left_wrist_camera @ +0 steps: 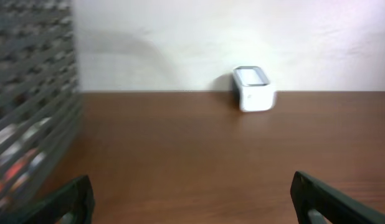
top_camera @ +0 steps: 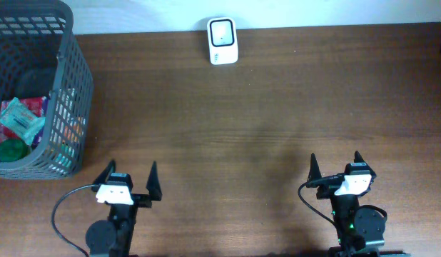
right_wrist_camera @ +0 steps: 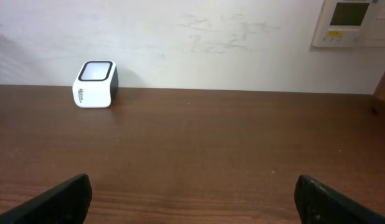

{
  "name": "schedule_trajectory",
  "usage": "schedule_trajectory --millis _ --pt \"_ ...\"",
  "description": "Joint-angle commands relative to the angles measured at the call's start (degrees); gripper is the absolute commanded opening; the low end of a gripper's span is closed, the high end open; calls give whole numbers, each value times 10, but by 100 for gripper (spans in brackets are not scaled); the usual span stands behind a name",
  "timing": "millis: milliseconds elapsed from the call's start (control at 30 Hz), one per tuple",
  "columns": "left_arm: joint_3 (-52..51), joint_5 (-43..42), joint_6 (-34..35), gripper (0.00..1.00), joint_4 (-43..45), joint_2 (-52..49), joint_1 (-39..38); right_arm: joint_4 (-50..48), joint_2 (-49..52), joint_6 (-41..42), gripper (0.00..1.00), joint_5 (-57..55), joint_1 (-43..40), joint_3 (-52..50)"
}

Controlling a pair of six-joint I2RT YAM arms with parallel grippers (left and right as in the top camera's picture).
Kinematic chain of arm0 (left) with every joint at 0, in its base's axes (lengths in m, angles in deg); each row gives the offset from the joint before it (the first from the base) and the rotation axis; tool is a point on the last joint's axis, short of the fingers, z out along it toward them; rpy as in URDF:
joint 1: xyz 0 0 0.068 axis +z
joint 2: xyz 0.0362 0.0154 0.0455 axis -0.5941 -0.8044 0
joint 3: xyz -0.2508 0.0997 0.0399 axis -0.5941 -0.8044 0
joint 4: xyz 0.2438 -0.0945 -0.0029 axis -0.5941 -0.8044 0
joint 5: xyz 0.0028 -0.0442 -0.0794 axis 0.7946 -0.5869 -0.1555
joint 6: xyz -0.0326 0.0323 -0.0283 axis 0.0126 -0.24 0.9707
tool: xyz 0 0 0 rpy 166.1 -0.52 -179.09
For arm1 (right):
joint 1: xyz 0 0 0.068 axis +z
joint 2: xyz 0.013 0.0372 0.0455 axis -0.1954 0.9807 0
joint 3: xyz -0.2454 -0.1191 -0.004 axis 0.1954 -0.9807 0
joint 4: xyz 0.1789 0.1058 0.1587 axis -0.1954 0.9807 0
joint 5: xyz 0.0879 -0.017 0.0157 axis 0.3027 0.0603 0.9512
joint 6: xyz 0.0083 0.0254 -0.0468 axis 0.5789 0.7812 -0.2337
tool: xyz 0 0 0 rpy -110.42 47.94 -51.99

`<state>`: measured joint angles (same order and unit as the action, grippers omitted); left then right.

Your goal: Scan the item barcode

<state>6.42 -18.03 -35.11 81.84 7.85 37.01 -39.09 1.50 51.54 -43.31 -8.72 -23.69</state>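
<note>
Left gripper (top_camera: 132,171) and right gripper (top_camera: 335,160) both splayed wide, holding nothing, at the near edge of the wood-grain table (top_camera: 263,107). The rounded white scanner (top_camera: 222,41) sits at the far edge, and crinkly packets (top_camera: 22,118) (pink, green) lie in the grey mesh basket (top_camera: 71,93) at the left edge.

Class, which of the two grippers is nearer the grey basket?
The left gripper: the grey basket stands just beyond it, while the right gripper sits far off to the other side.

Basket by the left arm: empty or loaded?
Loaded. The overhead view shows the grey basket holding a pale wrapped packet and a green item; what lies beneath, cannot tell.
</note>
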Motion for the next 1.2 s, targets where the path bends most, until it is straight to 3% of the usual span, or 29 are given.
schedule_trajectory --millis 0,100,167,267,367,400,467,567,633,767,900,1067,1167 --pt "-2 -140 6 99 98 4 1 4 -3 0 99 -3 -4 -3" --pt "10 -156 38 99 283 4 1 4 -3 0 99 -3 -4 -3" --pt "35 -142 40 99 305 3 1 4 -3 0 99 -3 -4 -3" --pt "151 -93 37 99 286 -60 1 4 -3 0 99 -3 -4 -3" --pt "291 -22 37 99 143 -166 1 4 -3 0 99 -3 -4 -3" --pt "370 -25 24 99 37 -236 1 4 -3 0 99 -3 -4 -3" --pt "490 -133 21 99 -86 -358 1 4 -3 0 99 -3 -4 -3" --pt "563 -158 6 99 -110 -479 1 4 -3 0 99 -3 -4 -3" --pt "671 -158 8 99 -158 -579 8 4 -3 0 99 -3 -4 -3" --pt "1080 -128 8 99 -464 -852 82 4 -3 0 99 -3 -4 -3" --pt "1387 -108 8 99 -636 -1063 190 4 -3 0 99 -3 -4 -3" --pt "1400 -108 8 99 -636 -1131 296 4 -3 0 99 -3 -4 -3" --pt "1400 19 8 99 -664 -1151 323 4 -3 0 99 -3 -4 -3"
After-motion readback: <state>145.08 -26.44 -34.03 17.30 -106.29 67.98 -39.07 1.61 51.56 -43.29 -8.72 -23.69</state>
